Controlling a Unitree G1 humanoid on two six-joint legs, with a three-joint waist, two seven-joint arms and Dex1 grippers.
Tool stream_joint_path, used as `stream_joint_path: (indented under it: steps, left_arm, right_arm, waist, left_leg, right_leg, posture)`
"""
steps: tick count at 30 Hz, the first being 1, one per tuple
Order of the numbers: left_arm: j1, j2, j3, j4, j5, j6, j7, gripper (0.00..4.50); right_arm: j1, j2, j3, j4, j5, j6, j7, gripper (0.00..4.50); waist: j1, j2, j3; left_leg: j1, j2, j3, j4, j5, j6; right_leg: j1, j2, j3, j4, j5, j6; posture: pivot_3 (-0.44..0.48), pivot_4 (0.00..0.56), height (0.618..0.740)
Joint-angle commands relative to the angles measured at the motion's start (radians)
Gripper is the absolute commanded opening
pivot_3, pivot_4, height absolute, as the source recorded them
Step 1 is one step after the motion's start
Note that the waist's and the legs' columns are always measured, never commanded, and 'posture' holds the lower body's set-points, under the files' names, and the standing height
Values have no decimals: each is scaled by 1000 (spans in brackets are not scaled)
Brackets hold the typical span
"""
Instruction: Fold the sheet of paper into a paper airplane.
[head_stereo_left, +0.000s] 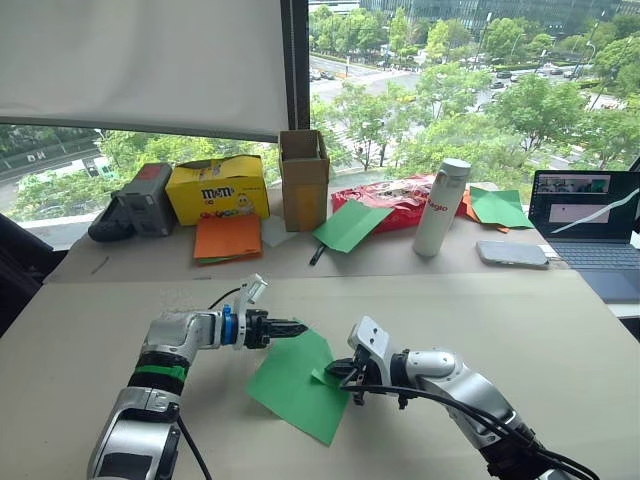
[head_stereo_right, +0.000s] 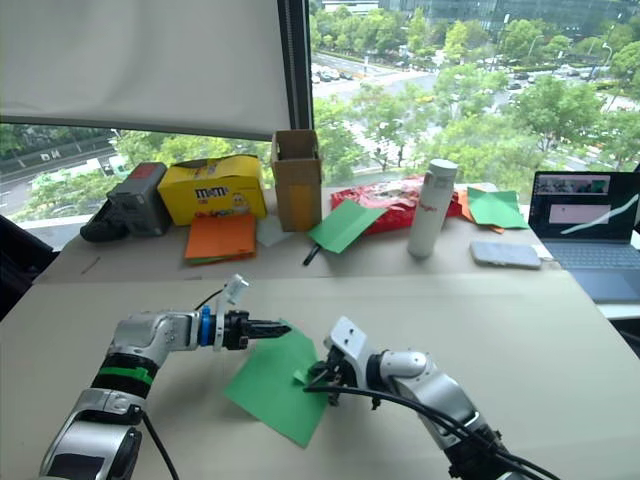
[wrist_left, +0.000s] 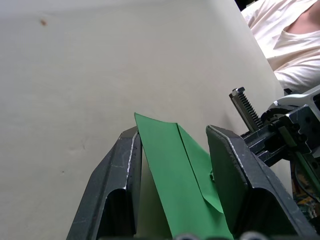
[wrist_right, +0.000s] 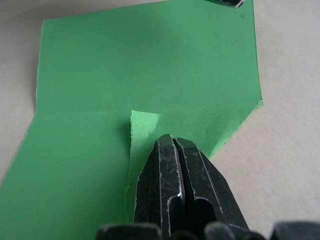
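The sheet of paper (head_stereo_left: 295, 385) is bright green and lies mostly flat on the near table, with one small flap turned up at its right edge. My left gripper (head_stereo_left: 298, 328) is open at the sheet's far corner. In the left wrist view that corner of the sheet (wrist_left: 170, 170) lies between the two fingers of the left gripper (wrist_left: 172, 131). My right gripper (head_stereo_left: 335, 375) is shut on the turned-up flap, and the right wrist view shows the right gripper (wrist_right: 172, 137) pressed together over the green sheet (wrist_right: 150, 60). The paper airplane is not yet folded.
On the back table are orange sheets (head_stereo_left: 228, 237), another green sheet (head_stereo_left: 350, 225), a yellow box (head_stereo_left: 217, 188), a cardboard box (head_stereo_left: 304, 180), a white bottle (head_stereo_left: 441, 207), a red bag (head_stereo_left: 390, 200) and a laptop (head_stereo_left: 590, 225). A person in a white shirt (wrist_left: 285, 40) is beyond the table.
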Motion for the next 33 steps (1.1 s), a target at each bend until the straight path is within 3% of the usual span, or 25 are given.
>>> stream_joint_path:
  steps: [1, 5, 6, 11, 16, 24, 33]
  left_arm:
    - [3, -2, 30, -32, -37, 22, 27, 2134]
    - [19, 10, -5, -47, -36, 12, 22, 2134]
    - [22, 11, -11, -48, -35, 10, 21, 1596]
    - [24, 10, -12, -47, -38, -4, 32, 26]
    - [37, 14, -17, -70, -22, -83, 33, 6]
    - [109, 50, -118, -194, 40, -257, -4, 6]
    - [198, 103, -246, -299, 201, -645, -57, 6]
  right_arm:
    - [10, -2, 19, 12, -27, 18, -9, 0]
    - [7, -3, 19, 13, -28, 17, -9, 0]
    - [6, -4, 18, 14, -29, 17, -9, 0]
    - [4, -6, 13, 18, -31, 16, -10, 0]
    - [7, -8, 13, 17, -33, 17, -12, 0]
    - [12, -2, 22, 11, -37, 21, -14, 0]
    - [13, -3, 18, 7, -38, 26, -15, 0]
  waist:
    - [0, 0, 0]
    - [0, 0, -1]
    - [0, 0, -1]
    - [1, 0, -1]
    - [1, 0, -1]
    - [1, 1, -2]
    - [3, 1, -3]
  left_leg:
    - [0, 0, 0, 0, 0, 0]
    - [0, 0, 0, 0, 0, -1]
    - [0, 0, 0, 0, 0, -1]
    - [0, 0, 0, 0, 0, -1]
    - [0, 0, 0, 0, 0, -1]
    - [0, 0, 0, -1, 0, -1]
    - [0, 0, 0, -2, 0, 0]
  right_leg:
    - [0, 0, 0, 0, 0, 0]
    - [0, 0, 0, 0, 0, 0]
    - [0, 0, 1, 0, 0, 0]
    - [0, -1, 1, 0, 0, 0]
    - [0, -1, 1, 0, 0, 0]
    - [0, -2, 2, -1, 0, 0]
    - [0, -2, 2, -3, 0, 0]
  posture:
    - [0, 150, 740]
    - [0, 150, 740]
    - [0, 150, 740]
    - [0, 150, 740]
    - [0, 150, 740]
    - [0, 150, 740]
    - [0, 150, 740]
